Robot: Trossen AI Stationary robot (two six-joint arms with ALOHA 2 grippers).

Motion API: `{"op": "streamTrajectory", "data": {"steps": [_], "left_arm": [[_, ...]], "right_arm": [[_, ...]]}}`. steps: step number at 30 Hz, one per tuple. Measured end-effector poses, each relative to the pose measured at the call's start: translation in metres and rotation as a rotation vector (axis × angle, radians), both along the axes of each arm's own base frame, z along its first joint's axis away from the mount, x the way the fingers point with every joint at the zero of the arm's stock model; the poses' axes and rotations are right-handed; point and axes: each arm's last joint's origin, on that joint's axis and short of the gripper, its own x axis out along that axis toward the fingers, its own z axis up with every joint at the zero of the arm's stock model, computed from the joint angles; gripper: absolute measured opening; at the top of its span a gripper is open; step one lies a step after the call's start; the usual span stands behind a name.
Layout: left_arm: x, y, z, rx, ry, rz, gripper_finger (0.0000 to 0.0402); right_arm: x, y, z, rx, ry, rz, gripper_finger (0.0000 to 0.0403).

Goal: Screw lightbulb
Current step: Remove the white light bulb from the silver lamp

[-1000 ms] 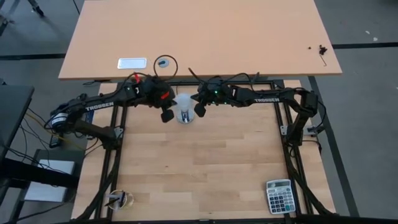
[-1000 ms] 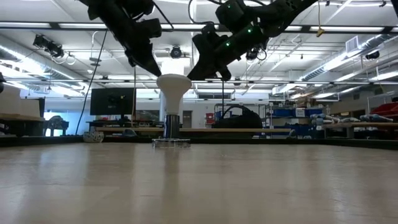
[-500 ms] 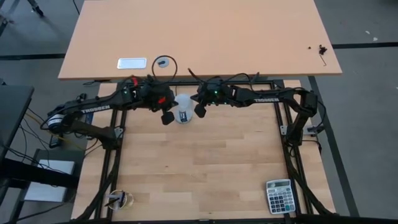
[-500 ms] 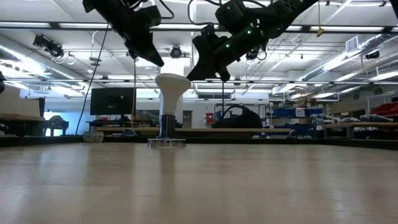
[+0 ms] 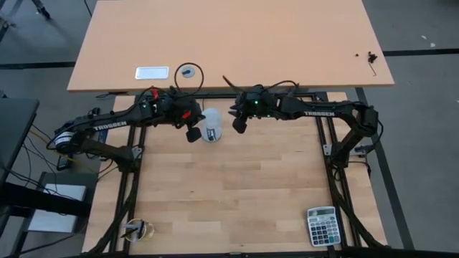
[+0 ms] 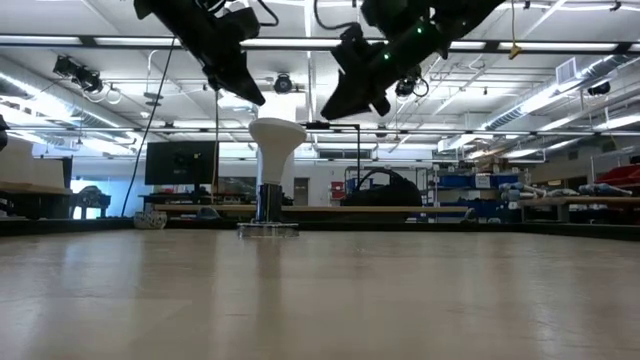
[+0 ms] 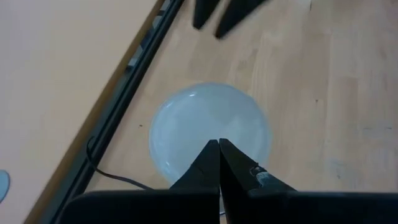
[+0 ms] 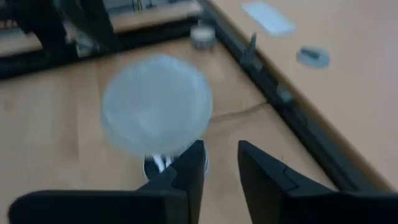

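Right gripper [image 8: 219,163]: jaws parted, nothing between them, raised just beside the lightbulb [image 5: 212,125] and clear of its rim. Left gripper [image 7: 219,163]: fingers pressed together, empty, hovering above the bulb's other side. Bulb sits between the two, upright, wide face up, narrow base down in the socket [image 6: 268,226] on the table [image 5: 237,193]; neither gripper touches it. Looks like a re-grip pause between turns. Next move probably needs the right jaws brought back around the rim, closed, then twisted. Can't tell how far it's seated.
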Motion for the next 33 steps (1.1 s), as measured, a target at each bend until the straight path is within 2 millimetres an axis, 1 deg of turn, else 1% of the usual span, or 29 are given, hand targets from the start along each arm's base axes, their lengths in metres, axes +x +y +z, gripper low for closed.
{"op": "streamTrajectory", "data": {"steps": [4, 7, 9, 10, 13, 16, 19, 22, 25, 29, 33], "left_arm": [[0.000, 0.000, 0.001, 0.004, -0.006, -0.001, 0.0000], [0.001, 0.000, 0.002, 0.011, -0.018, -0.003, 0.0000], [0.002, 0.001, 0.003, 0.024, -0.025, -0.008, 0.0000], [0.001, 0.001, 0.003, 0.027, -0.021, -0.007, 0.0000], [0.000, 0.005, 0.002, 0.026, -0.015, 0.007, 0.0000], [-0.001, 0.009, 0.000, 0.025, -0.005, 0.024, 0.0000], [-0.002, 0.014, -0.001, 0.030, 0.012, 0.034, 0.0000], [-0.003, 0.017, -0.003, 0.037, 0.032, 0.034, 0.0000], [-0.002, 0.019, -0.006, 0.038, 0.054, 0.030, 0.0000], [0.001, 0.022, -0.013, 0.022, 0.087, 0.029, 0.0000], [0.005, 0.024, -0.017, 0.017, 0.105, 0.028, 0.0000]], "right_arm": [[-0.003, 0.006, -0.034, 0.054, -0.001, 0.007, 0.0138], [-0.005, 0.014, -0.057, 0.083, -0.088, 0.005, 0.0156], [-0.002, 0.020, -0.067, 0.079, -0.189, 0.017, 0.0167], [-0.001, 0.024, -0.073, 0.082, -0.212, 0.025, 0.0173], [0.009, 0.033, -0.088, 0.063, -0.270, 0.051, 0.0191], [0.023, 0.037, -0.099, 0.054, -0.269, 0.052, 0.0214], [0.035, 0.036, -0.106, 0.032, -0.257, 0.008, 0.0240], [0.045, 0.032, -0.106, 0.009, -0.266, -0.035, 0.0265], [0.054, 0.030, -0.106, 0.009, -0.276, -0.040, 0.0286], [0.063, 0.028, -0.101, 0.001, -0.295, -0.035, 0.0301], [0.067, 0.026, -0.102, -0.002, -0.292, -0.035, 0.0304]]}}
